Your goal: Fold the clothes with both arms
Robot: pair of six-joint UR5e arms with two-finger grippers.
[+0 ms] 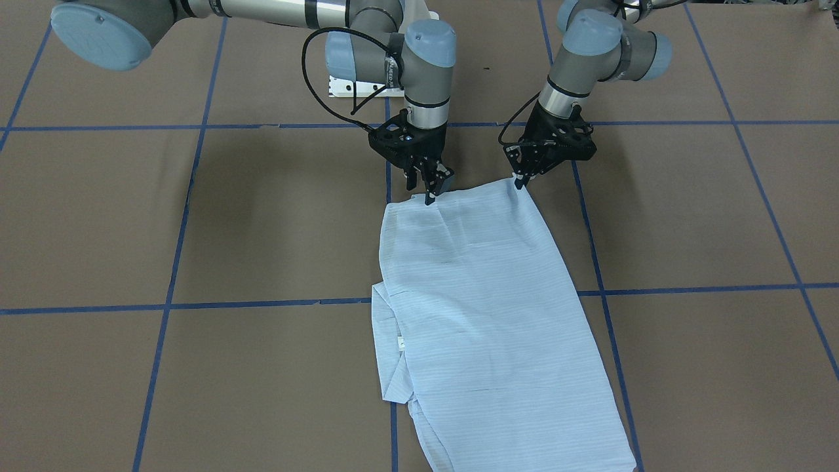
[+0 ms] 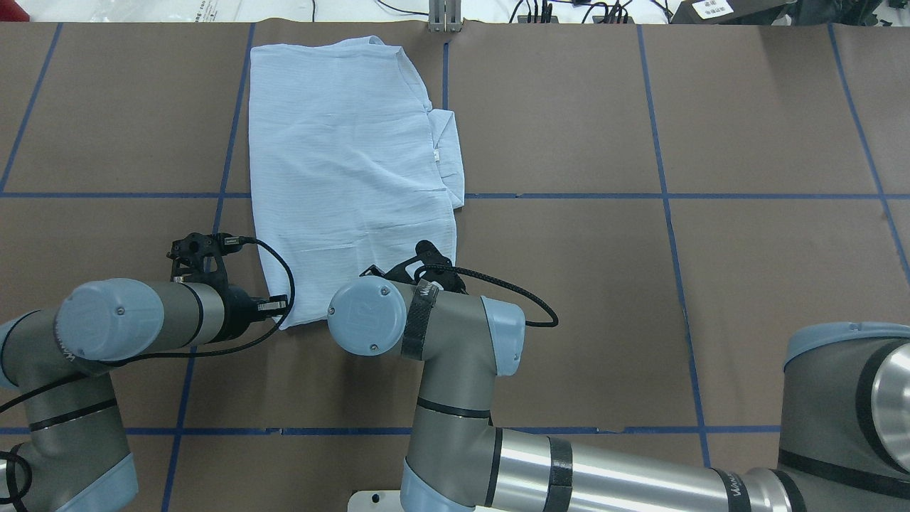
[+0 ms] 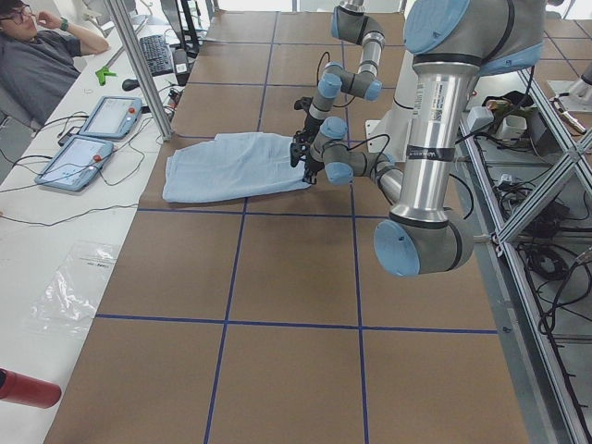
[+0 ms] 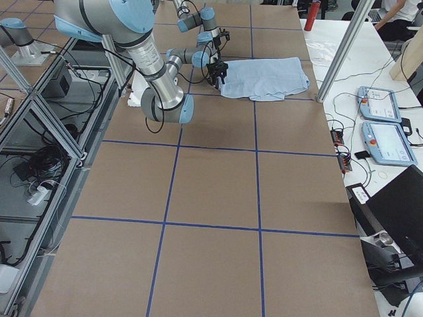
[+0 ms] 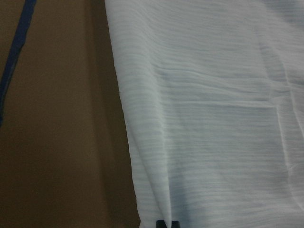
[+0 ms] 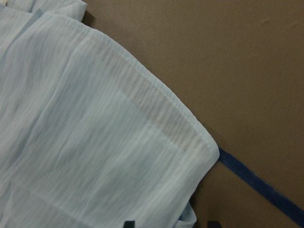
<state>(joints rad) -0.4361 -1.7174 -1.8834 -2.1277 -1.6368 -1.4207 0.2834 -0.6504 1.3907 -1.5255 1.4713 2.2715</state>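
While left arm [image 1: 569, 97] and right arm [image 1: 429, 78] reach forward with wrists turned down, left claw [image 1: 522, 181] pinches the shirt's [image 1: 485, 308] near corner, slightly lifted. Right claw [image 1: 436, 188] stands part-open astride the other near corner. Shirt lies beyond both claws, long axis running away from them.

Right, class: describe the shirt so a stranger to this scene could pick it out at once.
Find the brown table gridded with blue tape lines. On the robot's left half, stretching from near the far edge back to the left gripper and right gripper, lies the shirt. It is the only cloth there: pale blue, finely striped, crinkled, folded into one long panel.
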